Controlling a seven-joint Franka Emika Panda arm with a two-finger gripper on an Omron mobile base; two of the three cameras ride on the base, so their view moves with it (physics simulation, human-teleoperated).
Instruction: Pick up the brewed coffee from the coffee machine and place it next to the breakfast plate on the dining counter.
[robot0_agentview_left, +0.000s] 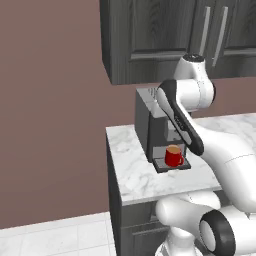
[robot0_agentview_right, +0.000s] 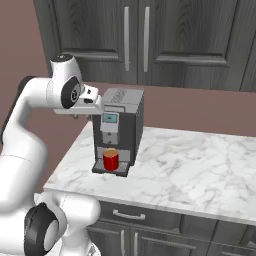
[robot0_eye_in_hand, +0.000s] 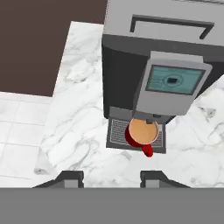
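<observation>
In the hand view the two dark finger tips (robot0_eye_in_hand: 112, 178) rise at six o'clock, spread apart with bare marble showing between them; the gripper is released and grasps nothing, hanging above the counter and apart from the mug. In the right base view the hand sits at about nine o'clock of the coffee machine's top, level with its upper edge.

Just beyond the tips, toward twelve o'clock, the brewed coffee (robot0_eye_in_hand: 142, 133) stands upright on the drip tray (robot0_eye_in_hand: 116, 132) of the coffee machine (robot0_eye_in_hand: 162, 65). The mug is glossy red, filled with light-brown liquid to the rim, and its handle points toward five o'clock in the hand view. It sits under the front spout, with the machine's blue-green screen (robot0_eye_in_hand: 175, 80) above it at one o'clock.

The machine stands on a white grey-veined marble counter (robot0_eye_in_hand: 74, 127), near the counter's end. At nine to eleven o'clock of the hand view the counter gives way to pale floor tiles (robot0_eye_in_hand: 17, 135) and a brown wall (robot0_eye_in_hand: 43, 43).

From the left base view the mug (robot0_agentview_left: 173, 156) shows at the foot of the machine (robot0_agentview_left: 148, 127), clear of the white arm (robot0_agentview_left: 186, 107). Dark wooden wall cabinets (robot0_agentview_left: 150, 40) hang at twelve o'clock above the machine, and dark drawers (robot0_agentview_right: 130, 217) lie below the marble top.
</observation>
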